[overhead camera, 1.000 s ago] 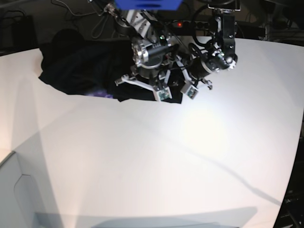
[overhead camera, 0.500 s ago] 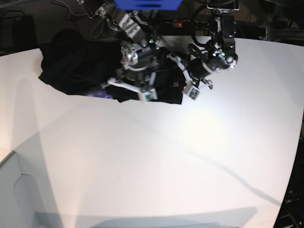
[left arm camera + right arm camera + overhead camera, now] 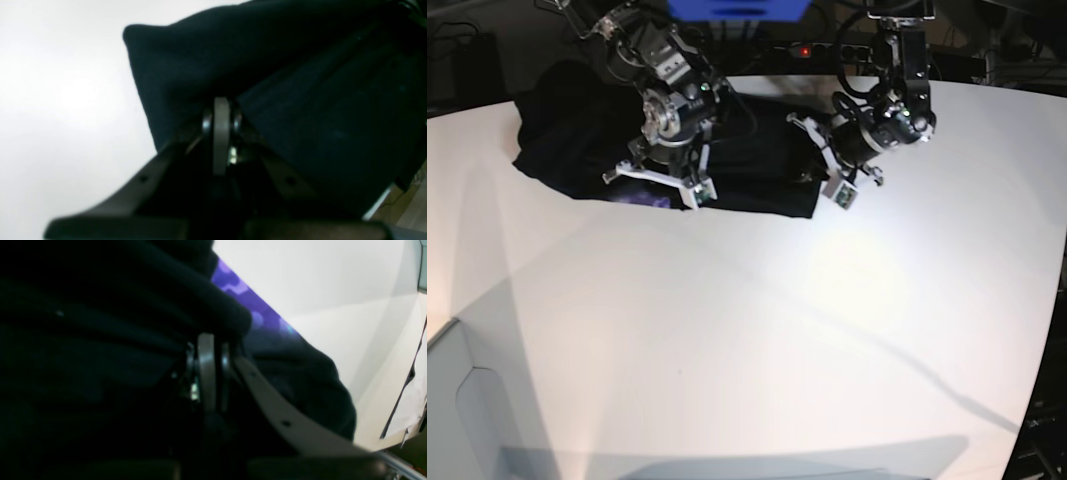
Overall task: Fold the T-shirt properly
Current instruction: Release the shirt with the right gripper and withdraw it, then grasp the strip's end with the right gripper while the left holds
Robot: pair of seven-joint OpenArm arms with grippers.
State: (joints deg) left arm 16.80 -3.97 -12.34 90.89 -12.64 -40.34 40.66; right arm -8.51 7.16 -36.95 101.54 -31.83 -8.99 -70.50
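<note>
The black T-shirt (image 3: pixel 747 165) lies bunched at the far side of the white table (image 3: pixel 757 330), with a purple patch (image 3: pixel 642 198) at its near edge. My right gripper (image 3: pixel 659 172) is at the shirt's middle. In the right wrist view its jaws (image 3: pixel 206 340) look shut with black fabric (image 3: pixel 83 340) bulging over them, the purple patch (image 3: pixel 240 296) just beyond. My left gripper (image 3: pixel 822 165) is at the shirt's right edge. In the left wrist view its jaws (image 3: pixel 221 106) look shut, and creases in the fabric (image 3: pixel 317 100) run to them.
A power strip with a red light (image 3: pixel 805 48) and cables lie behind the table's far edge. A blue object (image 3: pixel 737 8) hangs at the top. A pale box edge (image 3: pixel 467 400) stands at the near left. The table's right edge (image 3: pixel 1052 330) drops off.
My right gripper has moved left along the shirt's near edge, toward the purple patch. The shirt now lies wider and flatter between the two grippers. My left gripper has barely moved.
</note>
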